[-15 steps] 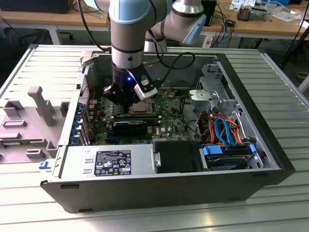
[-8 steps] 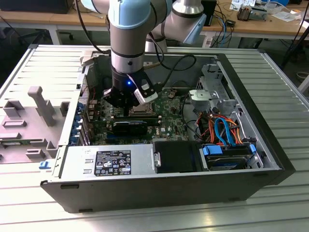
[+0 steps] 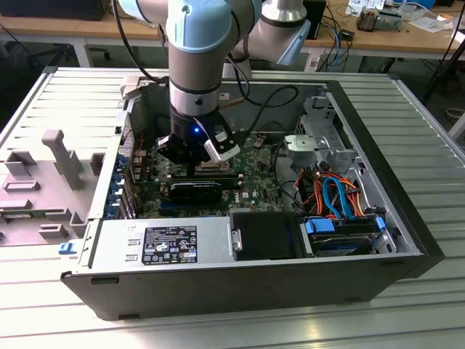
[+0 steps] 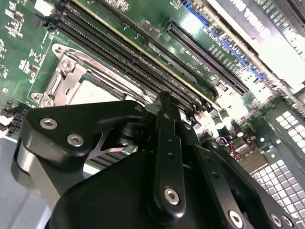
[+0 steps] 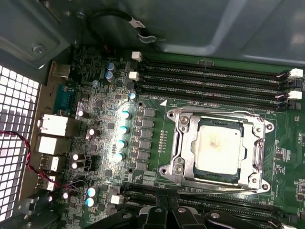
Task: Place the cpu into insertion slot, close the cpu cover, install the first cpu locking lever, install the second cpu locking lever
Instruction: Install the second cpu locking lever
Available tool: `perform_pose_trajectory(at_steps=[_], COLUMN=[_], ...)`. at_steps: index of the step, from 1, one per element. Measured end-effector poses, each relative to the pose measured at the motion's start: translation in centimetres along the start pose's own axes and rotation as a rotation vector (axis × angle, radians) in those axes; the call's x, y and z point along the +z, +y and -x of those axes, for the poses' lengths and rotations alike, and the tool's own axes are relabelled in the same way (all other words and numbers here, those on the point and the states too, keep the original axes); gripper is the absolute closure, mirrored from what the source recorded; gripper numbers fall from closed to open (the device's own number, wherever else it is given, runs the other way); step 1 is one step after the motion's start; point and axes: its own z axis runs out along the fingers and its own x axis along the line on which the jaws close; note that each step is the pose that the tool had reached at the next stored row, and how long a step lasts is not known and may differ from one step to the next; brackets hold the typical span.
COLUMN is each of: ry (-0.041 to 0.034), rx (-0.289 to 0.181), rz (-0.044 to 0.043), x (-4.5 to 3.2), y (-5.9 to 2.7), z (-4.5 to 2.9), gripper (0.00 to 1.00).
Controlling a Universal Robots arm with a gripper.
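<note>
While the arm hangs low inside the open computer case (image 3: 407,218) at the centre of the exterior view, its gripper (image 3: 195,161) hovers just above the green motherboard (image 5: 157,138), and its fingers are closed with nothing between them. In the first wrist view the cpu (image 5: 218,150) lies right of centre, flat in the insertion slot (image 5: 188,125), its dull grey top showing through the square window of the cpu cover (image 5: 253,151), which appears to lie down over it. A thin locking lever (image 5: 209,188) runs along the socket's lower edge in that frame, lengthwise, parallel to the long black memory slots (image 5: 209,81); whether it is latched I cannot say. The gripper's black linkage (image 5: 176,217) shows at the bottom edge of that frame, so the socket lies just beyond the gripper, across the lever side. The second wrist view gives what the first does not: the gripper body (image 4: 143,167) fills the lower frame, and past it, at upper left, one screwed corner of the socket frame (image 4: 64,71) and a pale strip of the chip stand close behind the black linkage.
</note>
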Motion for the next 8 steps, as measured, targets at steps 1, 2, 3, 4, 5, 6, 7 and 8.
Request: perform_pose_trajectory(at_steps=[1, 2, 3, 4, 5, 6, 7, 8], ry=[0.0001, 0.0003, 0.0006, 0.0012, 0.0016, 0.0020, 0.0021, 0.0023], rx=[0.000, 0.000, -0.001, -0.001, -0.001, -0.001, -0.001, -0.002], rz=[0.0048, 0.0081, 0.0112, 0.0156, 0.0190, 0.0233, 0.0268, 0.0305], x=[0.05, 0.10, 0.16, 0.25, 0.31, 0.39, 0.46, 0.53], y=[0.00, 0.00, -0.01, -0.02, -0.03, -0.04, -0.05, -0.05], z=[0.01, 0.01, 0.03, 0.03, 0.04, 0.04, 0.05, 0.06], gripper=[0.89, 0.89, 0.89, 0.89, 0.89, 0.89, 0.89, 0.89])
